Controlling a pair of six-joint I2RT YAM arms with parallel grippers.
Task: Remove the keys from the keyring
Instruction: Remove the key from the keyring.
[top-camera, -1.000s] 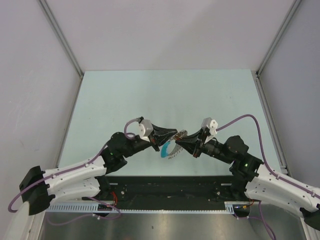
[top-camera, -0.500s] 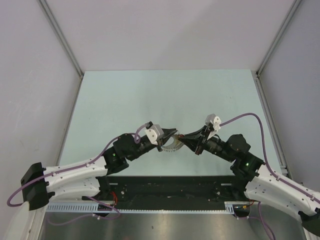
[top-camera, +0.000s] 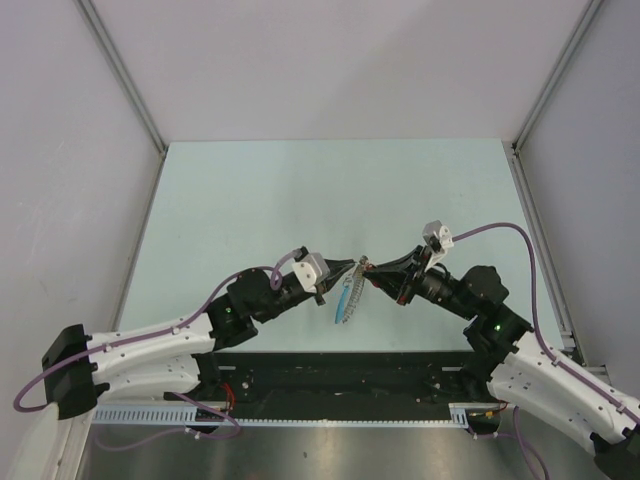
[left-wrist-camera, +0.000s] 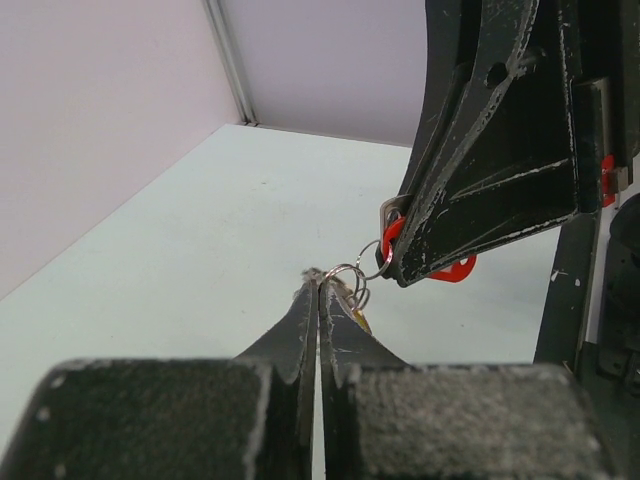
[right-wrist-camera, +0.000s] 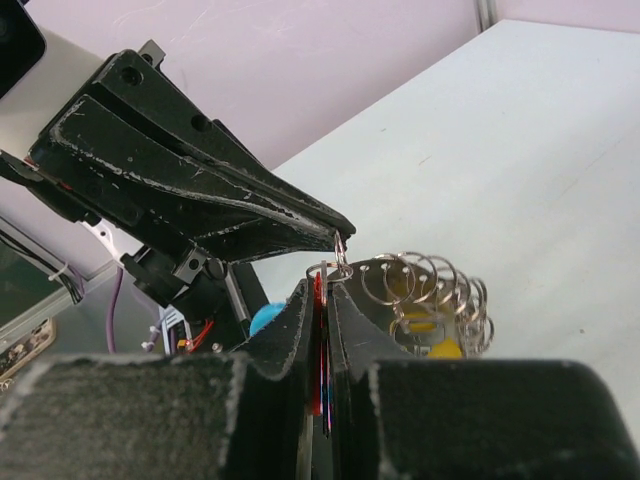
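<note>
Pale matte worktop (top-camera: 250, 200) lay below; left gripper (top-camera: 352, 267) pinched shut on coiled silvery keyring (top-camera: 345, 300), right gripper (top-camera: 370, 272) clamped the red-headed key (left-wrist-camera: 452, 270).

Light is coming in even and diffuse from overhead; top view is rendering sharp, only faint shadows falling on the pale green table (top-camera: 250, 190). Wrist views: near bodies of left gripper (left-wrist-camera: 317, 277) and right gripper (right-wrist-camera: 322, 282) are blurring out; silvery coiled keyring (right-wrist-camera: 478, 305) is glinting, red-headed key (left-wrist-camera: 452, 272) showing crisp.

White arms (top-camera: 150, 348), purple cables (top-camera: 497, 226)
</note>
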